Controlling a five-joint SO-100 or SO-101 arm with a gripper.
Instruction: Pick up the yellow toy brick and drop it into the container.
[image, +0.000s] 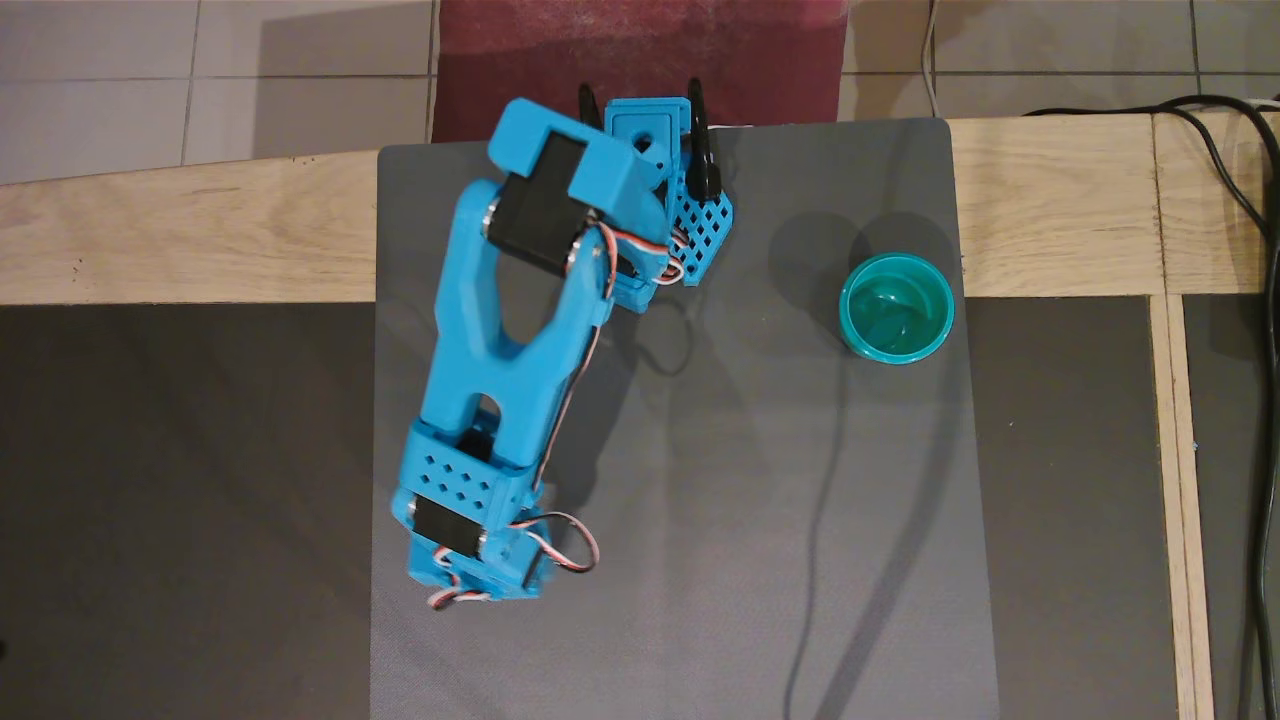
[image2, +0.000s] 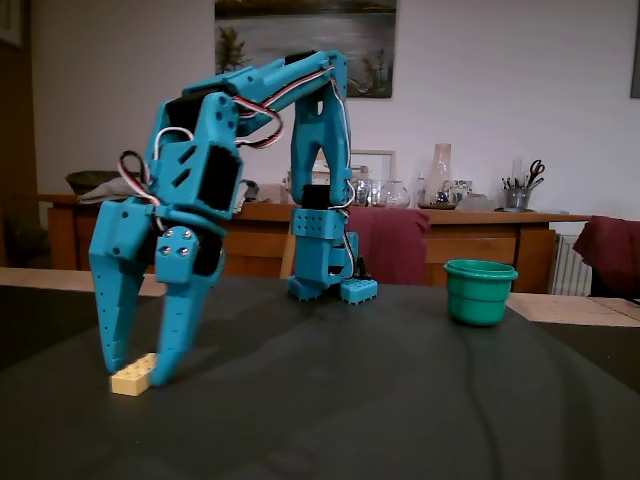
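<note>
Count on table: one yellow toy brick, one teal container, one blue arm, apparently one grey mat.

Grey mat covers the wooden table. Behind the table: sideboard bearing glassware, apparently scissors.

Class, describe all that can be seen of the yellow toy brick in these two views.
The yellow toy brick is small, pale yellow and looks plastic, with low studs on top. It lies flat on the dark mat, between the fingertips of the blue gripper. Whether the fingers press it cannot be told. The overhead view hides it under the arm. The teal cup stands far off.
</note>
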